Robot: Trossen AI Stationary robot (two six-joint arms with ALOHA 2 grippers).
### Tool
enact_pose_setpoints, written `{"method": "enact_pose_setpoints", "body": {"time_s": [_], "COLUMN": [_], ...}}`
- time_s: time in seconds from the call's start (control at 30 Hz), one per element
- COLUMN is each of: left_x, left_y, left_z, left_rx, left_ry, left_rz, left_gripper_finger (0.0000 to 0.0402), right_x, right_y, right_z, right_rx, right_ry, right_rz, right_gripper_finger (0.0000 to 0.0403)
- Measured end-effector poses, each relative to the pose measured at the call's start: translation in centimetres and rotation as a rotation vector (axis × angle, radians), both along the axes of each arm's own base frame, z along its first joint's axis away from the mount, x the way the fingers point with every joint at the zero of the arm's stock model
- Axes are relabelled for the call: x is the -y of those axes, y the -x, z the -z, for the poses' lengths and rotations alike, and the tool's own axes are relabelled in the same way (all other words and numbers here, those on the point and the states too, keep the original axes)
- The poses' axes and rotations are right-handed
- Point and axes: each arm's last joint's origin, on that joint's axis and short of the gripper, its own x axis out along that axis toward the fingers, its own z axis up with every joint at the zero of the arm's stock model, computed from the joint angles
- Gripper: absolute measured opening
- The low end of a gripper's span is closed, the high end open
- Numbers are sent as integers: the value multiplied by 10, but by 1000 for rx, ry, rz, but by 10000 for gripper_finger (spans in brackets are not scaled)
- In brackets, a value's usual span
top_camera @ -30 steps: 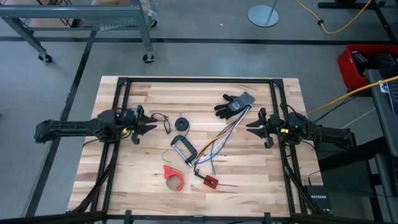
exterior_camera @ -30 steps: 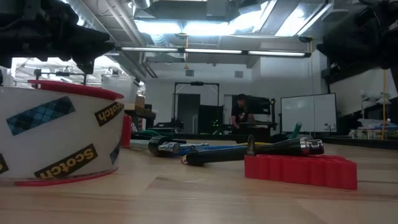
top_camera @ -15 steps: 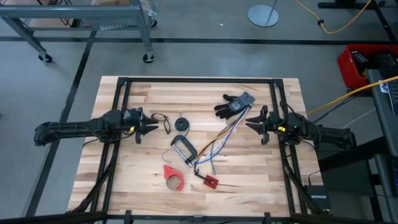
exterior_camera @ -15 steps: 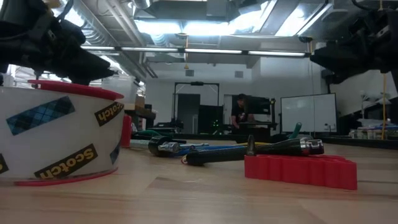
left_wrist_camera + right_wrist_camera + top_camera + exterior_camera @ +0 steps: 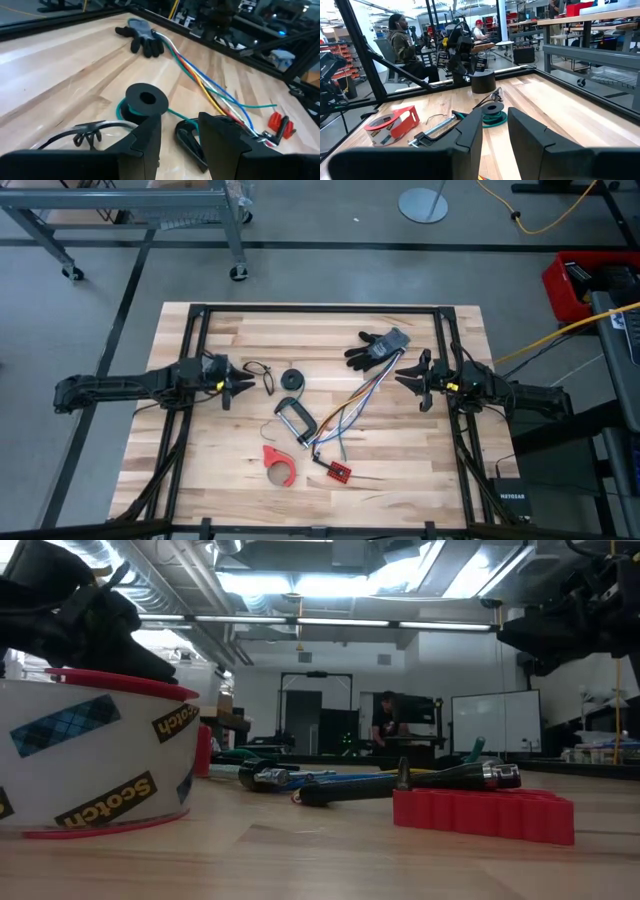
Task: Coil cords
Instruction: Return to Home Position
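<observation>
Entry: thin dark green cord, wound as a small flat round coil (image 5: 291, 380) (image 5: 144, 100) (image 5: 492, 113) on a black spool. It lies flat on the pale wooden plank table (image 5: 220, 470), left of centre, between the two arms and touched by neither. Its green tail (image 5: 181, 118) runs out toward the black metal C-clamp (image 5: 293, 420); in the left wrist view the tail's end is hidden behind the arm's own fingers.

Arms: the left gripper (image 5: 236, 383) (image 5: 179, 125) hovers at the table's left side, just beside the clear safety glasses (image 5: 260, 372) (image 5: 90, 134), with its fingers spread and nothing between them. The right gripper (image 5: 406, 378) (image 5: 495, 122) hovers at the right side, near the black-and-grey work glove (image 5: 378, 347), fingers parted, likewise empty.

Also present: multicoloured wire bundle (image 5: 355, 402) near a small red block (image 5: 338, 471), and a red-and-white tape dispenser (image 5: 280, 463) (image 5: 90, 755).

Obscured: in the low view the tape dispenser fills the left foreground and blocks the table behind it, so the coil cannot be made out there. Both arms are cut off at that picture's top corners. A person (image 5: 385, 722) stands far back in the room, too small for detail.
</observation>
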Motion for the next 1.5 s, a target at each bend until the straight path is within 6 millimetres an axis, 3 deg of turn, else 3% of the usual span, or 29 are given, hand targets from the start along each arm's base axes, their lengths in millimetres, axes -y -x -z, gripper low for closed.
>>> {"method": "enact_pose_setpoints", "body": {"time_s": [0.17, 1.5], "left_x": [0, 0], "left_y": [0, 0], "left_z": [0, 0], "left_rx": [-16, -16], "left_ry": [-61, -53], "left_rz": [16, 14], "left_gripper_finger": [123, 123], "right_x": [0, 0], "right_y": [0, 0], "right_z": [0, 0], "right_rx": [-1, -3], "right_ry": [0, 0], "right_rz": [0, 1], "right_gripper_finger": [97, 97]}}
